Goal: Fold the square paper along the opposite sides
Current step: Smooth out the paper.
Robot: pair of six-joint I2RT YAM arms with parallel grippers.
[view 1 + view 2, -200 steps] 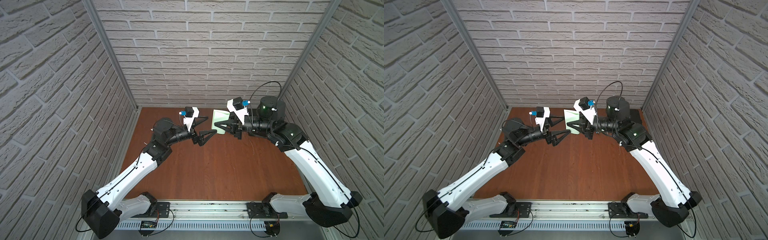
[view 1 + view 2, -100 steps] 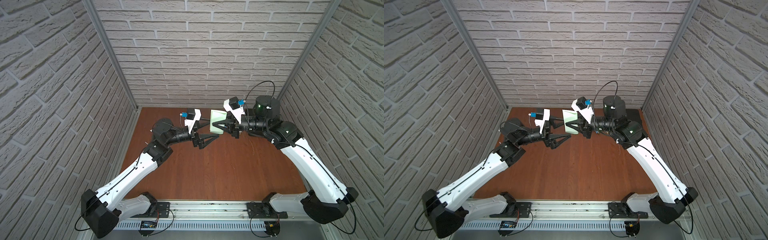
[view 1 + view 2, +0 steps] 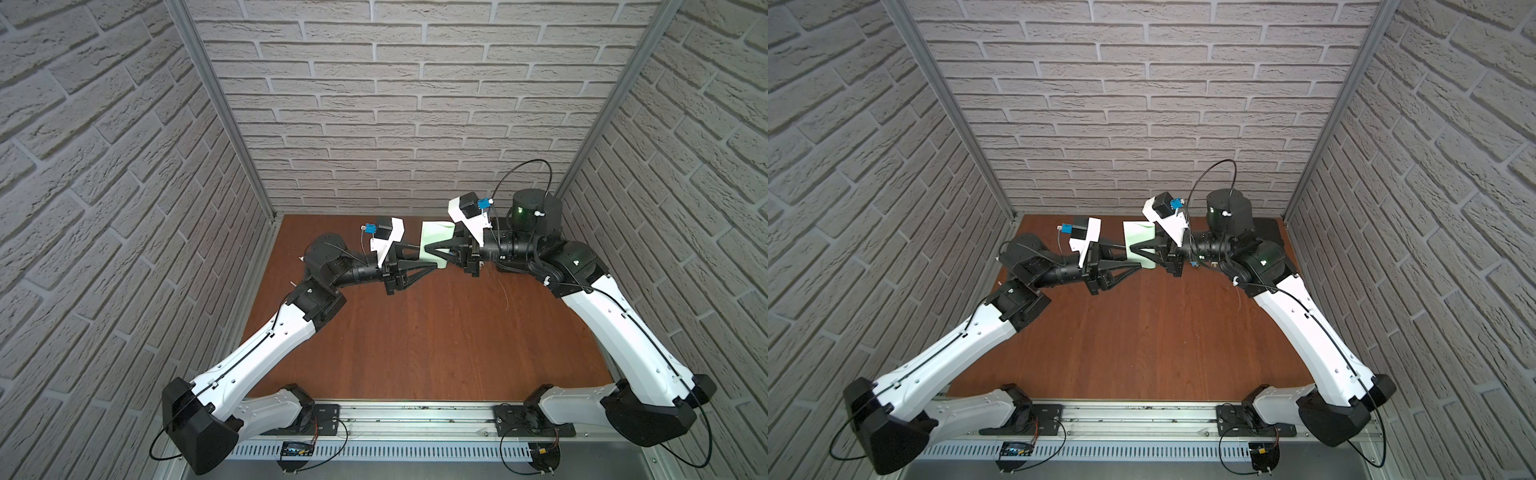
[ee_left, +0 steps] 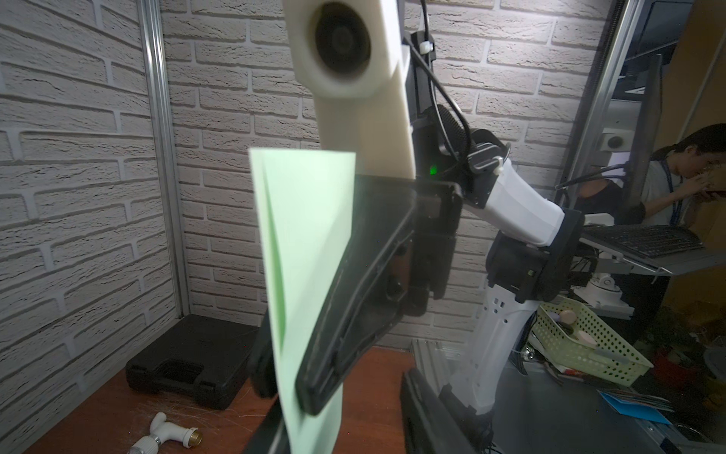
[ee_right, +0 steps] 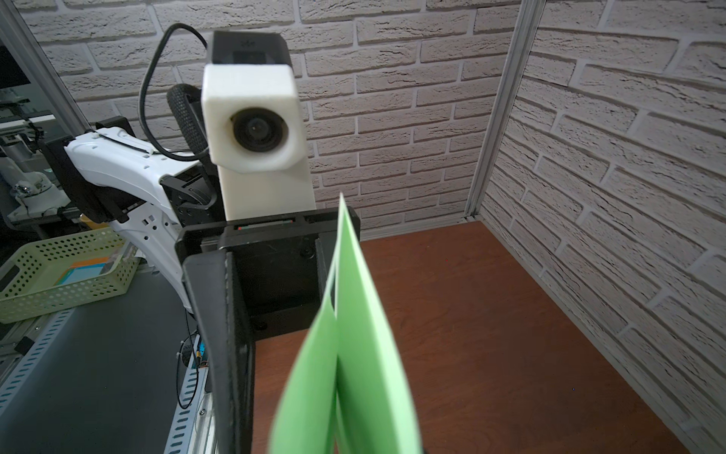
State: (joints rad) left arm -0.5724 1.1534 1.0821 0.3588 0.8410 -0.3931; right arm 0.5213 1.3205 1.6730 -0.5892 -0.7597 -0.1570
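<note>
The square paper (image 3: 434,237) is pale mint green, doubled over into a half-width strip, and stands upright in the air above the back of the table (image 3: 436,332). My right gripper (image 3: 429,250) is shut on it from the right, also in a top view (image 3: 1134,248). My left gripper (image 3: 432,263) reaches in from the left at the paper's lower edge. In the left wrist view the paper (image 4: 306,236) hangs between my left fingers (image 4: 428,416), which still stand apart from it. In the right wrist view the paper's two layers (image 5: 353,353) splay apart and hide the right jaws.
A black case (image 4: 192,361) lies against the back wall on the right, with a white tap fitting (image 4: 165,432) in front of it. Brick walls close in three sides. A pale green basket (image 5: 59,271) sits outside the cell.
The left gripper has moved in to the paper and its jaws have narrowed round the lower edge. The right arm has carried the paper a little to the left.
</note>
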